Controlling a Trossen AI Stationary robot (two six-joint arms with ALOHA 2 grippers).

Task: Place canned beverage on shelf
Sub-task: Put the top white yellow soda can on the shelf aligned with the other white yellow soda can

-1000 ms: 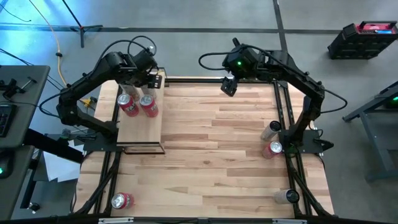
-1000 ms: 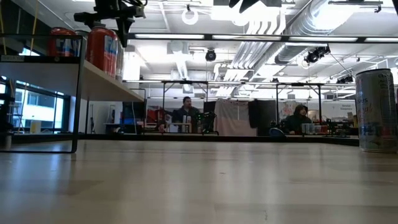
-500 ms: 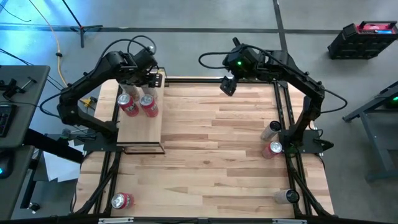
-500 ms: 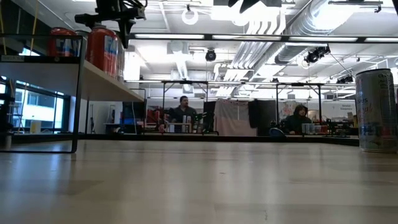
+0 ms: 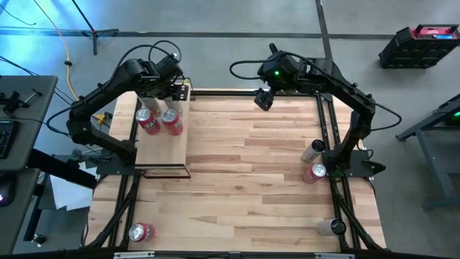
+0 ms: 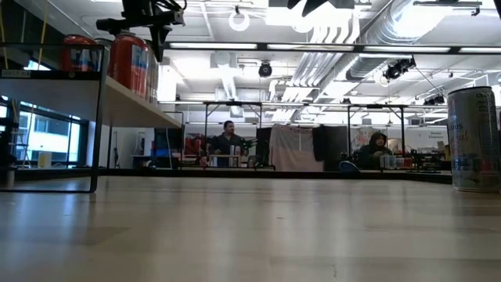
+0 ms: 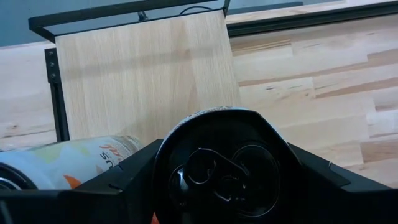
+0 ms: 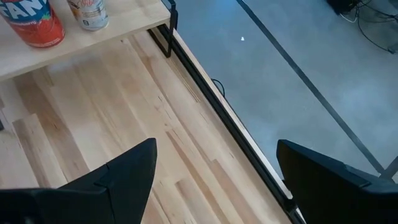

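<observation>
Since a second ago we see almost nothing change: both arms keep their poses, the cans stay put, and only a seated person [image 6: 227, 141] in the room behind shifts a little. The left gripper [image 5: 171, 92] sits at the far end of the shelf [image 5: 162, 147], directly above a silver can that stands upright on the board; two red cans stand just in front of it on the near side. From above we cannot see the fingers' hold, but the left wrist view shows the can's dark lid [image 7: 217, 171] filling the gap between the two dark fingers [image 7: 124, 186], which stand apart around it, so we read it as gripping the can. The low view adds that the can [image 6: 129, 63] rests on the raised board with the gripper [image 6: 149, 16] on top. The right gripper [image 5: 264, 98] hangs over the table's far edge, well apart from the shelf, its fingers [image 8: 118, 171] spread wide around nothing. The high view shows three more cans by the right arm's base [image 5: 314, 171] and one red can [image 5: 140, 232] near the table's front-left corner.
</observation>
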